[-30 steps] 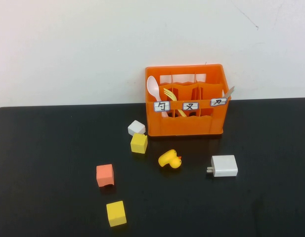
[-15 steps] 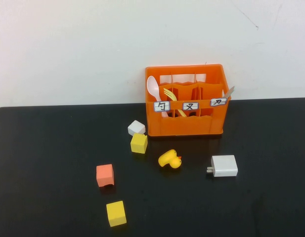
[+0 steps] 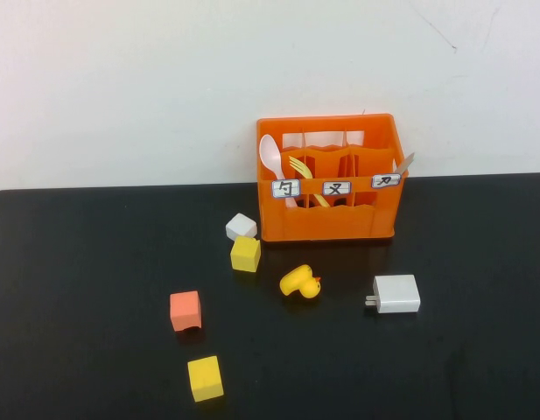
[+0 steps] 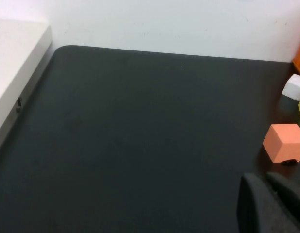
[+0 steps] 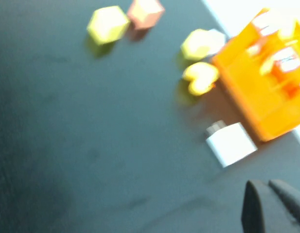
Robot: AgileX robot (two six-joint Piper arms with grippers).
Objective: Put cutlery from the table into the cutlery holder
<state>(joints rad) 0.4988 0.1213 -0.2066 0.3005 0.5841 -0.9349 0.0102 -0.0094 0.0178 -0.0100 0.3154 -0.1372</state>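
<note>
Cutlery holder (image 5: 266, 92) beyond right pincer (image 5: 269, 206)

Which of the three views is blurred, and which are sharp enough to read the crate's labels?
High view: sharp, evenly lit; labels on the cutlery holder are legible. Left wrist view: clear, left gripper with jaws shut over the table. Right wrist view: smeared throughout, labels unreadable, right gripper shut near the white charger.

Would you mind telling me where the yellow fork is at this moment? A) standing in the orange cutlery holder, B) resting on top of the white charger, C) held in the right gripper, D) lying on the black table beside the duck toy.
A: the yellow fork stands inside the orange cutlery holder, just right of the spoon; no cutlery lies on the table.
</note>
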